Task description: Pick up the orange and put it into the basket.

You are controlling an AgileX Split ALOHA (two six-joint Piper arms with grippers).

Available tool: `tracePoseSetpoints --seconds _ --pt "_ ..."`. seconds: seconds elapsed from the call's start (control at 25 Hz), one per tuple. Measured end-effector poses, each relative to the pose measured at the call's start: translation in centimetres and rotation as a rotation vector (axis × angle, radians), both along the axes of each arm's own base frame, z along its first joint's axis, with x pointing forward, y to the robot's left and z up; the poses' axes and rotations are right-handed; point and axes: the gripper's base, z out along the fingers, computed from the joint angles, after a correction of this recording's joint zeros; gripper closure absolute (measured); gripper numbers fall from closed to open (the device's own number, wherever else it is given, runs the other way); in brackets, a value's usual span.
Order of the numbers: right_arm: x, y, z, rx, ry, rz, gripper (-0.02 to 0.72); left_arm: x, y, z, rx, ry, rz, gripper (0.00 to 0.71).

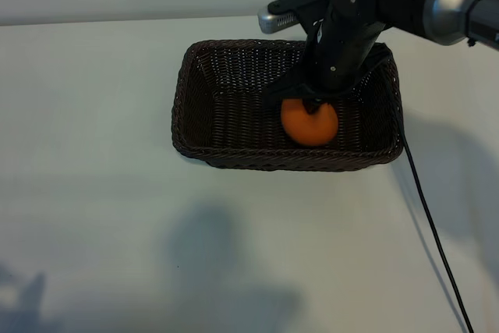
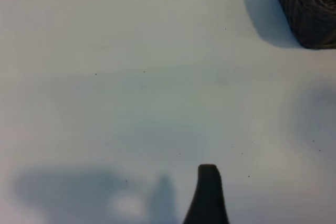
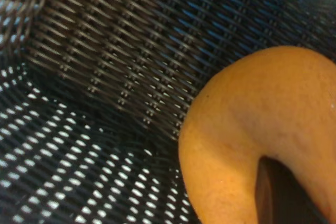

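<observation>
Looking from the near counter (image 1: 117,255) outward, I find it bare save for shadows and a black cable (image 1: 433,232) running off the basket's right side. The left gripper (image 2: 208,192) hangs parked over open counter, one finger tip showing, jaws spread wide and empty. Beyond sits the basket (image 1: 195,126), dark woven wicker. Inside it, toward the right half, the right gripper (image 1: 313,105) points steeply down and is clamped on the orange (image 1: 309,122), which is low within the walls. From the wrist camera the orange (image 3: 252,129) fills the lower right of the view with the weave (image 3: 105,51) close behind; I cannot confirm it touches the floor. My judgement: lower until the fruit seats, then part the jaws gently and lift straight up, clear of the far rim, so it does not roll.
</observation>
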Motion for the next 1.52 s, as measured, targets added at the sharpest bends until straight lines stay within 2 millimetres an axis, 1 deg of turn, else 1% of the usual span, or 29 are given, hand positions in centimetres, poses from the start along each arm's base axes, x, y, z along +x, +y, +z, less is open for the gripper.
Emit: tracePoseSetpoints --seconds 0.16,0.36,0.44,0.48,0.52,0.6,0.72,0.8,0.84,0.88,0.96,1.16,1.2,1.24,1.32,1.36,1.44,1.52 --pt "0.1 0.1 -0.9 -0.010 0.018 0.005 0.629 0.0 0.0 0.0 0.000 0.000 0.000 0.118" --pt "0.2 0.1 -1.0 -0.011 0.019 0.008 0.628 0.0 0.0 0.0 0.000 0.000 0.000 0.118" --pt "0.2 0.1 -1.0 -0.012 0.019 0.009 0.606 0.0 0.0 0.0 0.000 0.000 0.000 0.118" --pt "0.2 0.1 -1.0 -0.012 0.019 0.009 0.586 0.0 0.0 0.0 0.000 0.000 0.000 0.118" --pt "0.2 0.1 -1.0 -0.012 0.019 0.009 0.549 0.0 0.0 0.0 0.000 0.000 0.000 0.118" --pt "0.2 0.1 -1.0 -0.012 0.019 0.009 0.449 0.0 0.0 0.0 0.000 0.000 0.000 0.118" --pt "0.2 0.1 -1.0 -0.012 0.019 0.010 0.244 0.0 0.0 0.0 0.000 0.000 0.000 0.118" --pt "0.2 0.1 -0.9 -0.011 0.017 0.010 0.141 0.0 0.0 0.0 0.000 0.000 0.000 0.118" --pt "0.2 0.1 -0.9 -0.011 0.017 0.010 0.104 0.0 0.0 0.0 0.000 0.000 0.000 0.118" --pt "0.2 0.1 -0.9 -0.011 0.017 0.010 0.085 0.0 0.0 0.0 0.000 0.000 0.000 0.118" --pt "0.2 0.1 -0.9 -0.011 0.017 0.010 0.073 0.0 0.0 0.0 0.000 0.000 0.000 0.118" --pt "0.2 0.1 -0.9 -0.011 0.016 0.010 0.109 0.0 0.0 0.0 0.000 0.000 0.000 0.118" --pt "0.3 0.0 0.2 -0.044 0.045 0.014 0.114 0.0 0.0 0.0 0.000 0.000 0.000 0.118" --pt "1.1 -0.1 1.9 -0.060 0.011 0.014 0.117 0.0 0.0 0.0 -0.001 0.000 -0.001 0.118" --pt "1.9 -1.3 5.6 -0.089 -0.064 -0.012 0.118 0.0 0.0 0.0 -0.001 0.000 -0.001 0.118" --pt "2.1 -2.3 6.8 -0.107 -0.083 -0.033 0.118 0.0 0.0 0.0 -0.001 0.000 -0.001 0.118" --pt "2.6 -4.1 8.0 -0.129 -0.088 -0.077 0.118 0.0 0.0 0.0 -0.001 0.000 -0.001 0.118" --pt "3.2 -6.1 8.5 -0.136 -0.080 -0.126 0.118 0.0 0.0 0.0 -0.001 0.000 -0.001 0.118"
